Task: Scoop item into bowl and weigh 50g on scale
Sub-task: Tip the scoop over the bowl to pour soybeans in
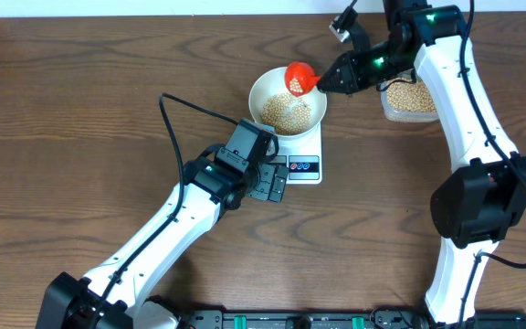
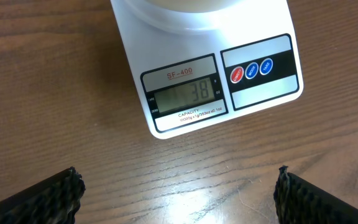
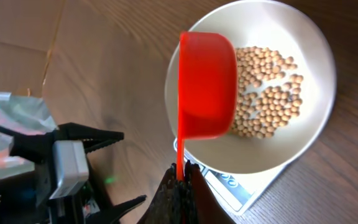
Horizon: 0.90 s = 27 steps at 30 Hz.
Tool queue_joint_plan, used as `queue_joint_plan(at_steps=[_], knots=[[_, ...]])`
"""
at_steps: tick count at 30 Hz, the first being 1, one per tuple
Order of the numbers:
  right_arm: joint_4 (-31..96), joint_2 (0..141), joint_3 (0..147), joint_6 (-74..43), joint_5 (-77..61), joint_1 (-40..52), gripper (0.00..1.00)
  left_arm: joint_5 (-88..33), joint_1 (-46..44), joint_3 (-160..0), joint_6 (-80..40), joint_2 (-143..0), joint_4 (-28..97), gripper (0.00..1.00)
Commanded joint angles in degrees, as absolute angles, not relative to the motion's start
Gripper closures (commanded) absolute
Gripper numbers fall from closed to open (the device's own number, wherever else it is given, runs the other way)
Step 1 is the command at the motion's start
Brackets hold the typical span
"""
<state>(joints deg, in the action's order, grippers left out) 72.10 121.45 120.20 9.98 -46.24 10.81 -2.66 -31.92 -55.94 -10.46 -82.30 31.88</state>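
Beans (image 1: 286, 111), small and tan, are the load here, and the right gripper (image 3: 182, 180) is clenched tight on the thin handle of a red scoop (image 3: 207, 84). From the right wrist, the handle runs up out of the closed jaws toward 12 o'clock. The scoop's cup hangs over the 9 o'clock side of the white bowl (image 3: 316, 37), showing its outer wall to the camera. From overhead the scoop sits at the bowl's 1 o'clock rim, with a few pale specks inside it that look like beans. The gripper reaches in from 3 o'clock.

Beans cover most of the bowl's floor. The bowl stands on the white scale (image 2: 197, 81), covering its platform. The panel with the display and the red and blue buttons pokes out at the bowl's 6 o'clock. The display reads 38.

The left gripper (image 2: 179, 186) is released, with its black fingers (image 2: 48, 199) spread wide and holding nothing. It hovers just off the scale's panel at about 8 o'clock in the overhead view, above the bare wooden table (image 1: 80, 110).

A clear tub (image 1: 409, 96) of more beans sits at the bowl's 3 o'clock, partly under the right arm.
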Motion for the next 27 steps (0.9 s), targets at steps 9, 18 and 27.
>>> queue_joint_plan(at_steps=[9, 18, 27], knots=[[72.0, 119.7, 121.3, 15.9, -44.8, 13.2, 0.99, -1.9, -31.8, -55.5, -10.2, -81.9, 31.8, 0.00], [72.0, 119.7, 121.3, 15.9, -41.5, 13.4, 0.99, -1.9, -31.8, -55.5, -10.2, -81.9, 31.8, 0.00], [70.9, 119.7, 121.3, 15.9, -31.9, 16.0, 0.99, -1.9, -31.8, -55.5, -10.1, -81.9, 31.8, 0.00]])
